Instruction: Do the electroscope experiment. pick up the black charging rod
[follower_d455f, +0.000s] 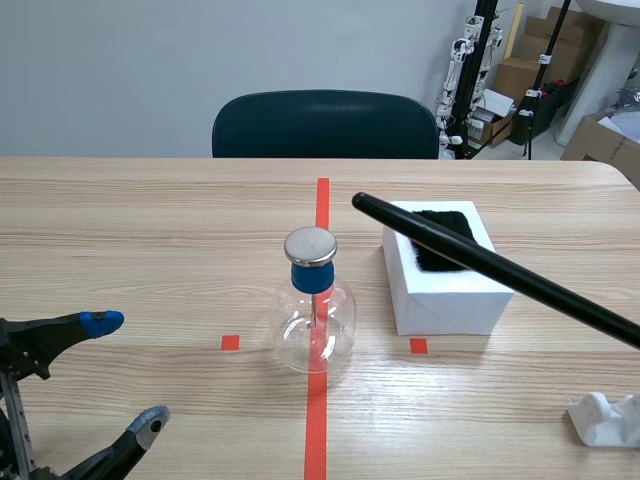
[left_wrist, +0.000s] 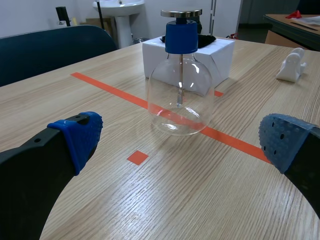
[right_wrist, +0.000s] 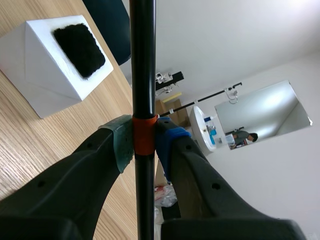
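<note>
Pale wall (follower_d455f: 120, 70), dark chair (follower_d455f: 325, 125)

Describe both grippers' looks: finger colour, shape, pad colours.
Left gripper: two thick, curved black fingers, each tipped with a blue dotted pad in its wrist view. Right gripper: the same thick black fingers with small round recesses on the sides, but mismatched tips, a grey-green pad and a blue pad. No cables visible.

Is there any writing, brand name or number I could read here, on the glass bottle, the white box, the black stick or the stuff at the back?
No readable text in any view.
White box: plain, with only a black fuzzy patch on top.
Glass flask: no label.
Black charging rod, held in the right gripper: an orange band, no writing.
Cardboard boxes at the back: any print is too small to read.
</note>
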